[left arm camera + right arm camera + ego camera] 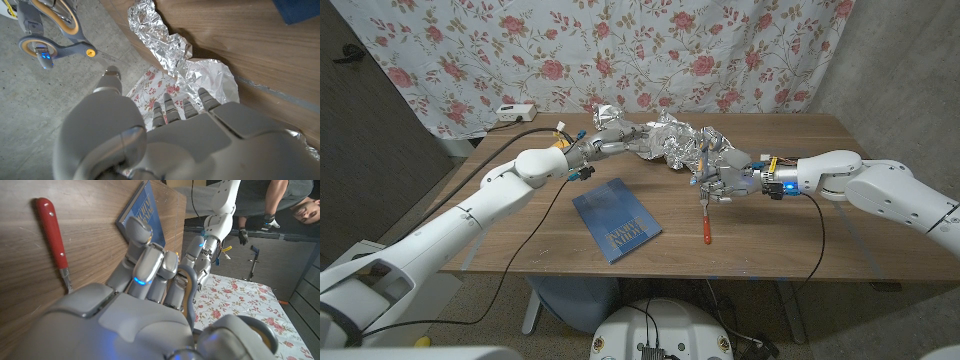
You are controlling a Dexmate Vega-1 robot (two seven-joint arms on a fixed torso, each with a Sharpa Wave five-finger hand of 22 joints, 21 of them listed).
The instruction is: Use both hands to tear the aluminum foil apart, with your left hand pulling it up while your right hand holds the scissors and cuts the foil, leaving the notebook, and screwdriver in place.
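Your left hand is open over the aluminum foil point(670, 140); your right hand point(720, 178), clasping the scissors point(703, 160), should be cutting beside that hand.

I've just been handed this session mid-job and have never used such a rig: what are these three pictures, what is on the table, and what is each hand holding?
A two-armed robot stands at a wooden table. The head view looks down from its head. The other two come from wrist cameras, each looking along the back of its own hand, turned around. The left hand is open over one end of a crumpled aluminum foil strip. The right hand holds grey scissors clear of the foil. A blue notebook and a red-handled screwdriver lie nearer the robot. A person shows in the right wrist view.
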